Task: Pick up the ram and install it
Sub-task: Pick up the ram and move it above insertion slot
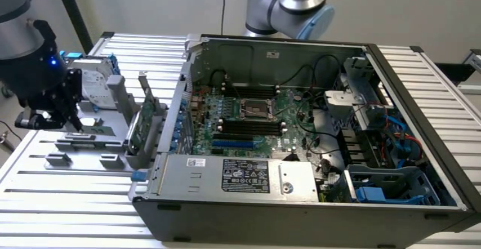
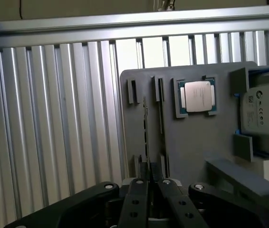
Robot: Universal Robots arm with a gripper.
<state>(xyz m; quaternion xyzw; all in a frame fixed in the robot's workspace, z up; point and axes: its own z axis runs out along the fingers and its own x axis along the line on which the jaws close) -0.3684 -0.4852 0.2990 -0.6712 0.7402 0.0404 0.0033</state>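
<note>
The pincer [image 2: 148, 180] is pinched almost closed on the ram [image 2: 145, 133]. The ram stands on edge between its fingers, above the grey holder [image 2: 196, 142]. A silver processor [image 2: 197, 96] lies just beyond the pincer.

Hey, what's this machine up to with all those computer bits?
A robot arm's gripper is down at a grey parts tray beside an open computer case. Its fingers look shut on the ram, a thin stick seen edge-on that is held up above its holder on the tray. A silver processor chip and a hard drive sit on the same tray. The black memory slots inside the case look empty.
</note>
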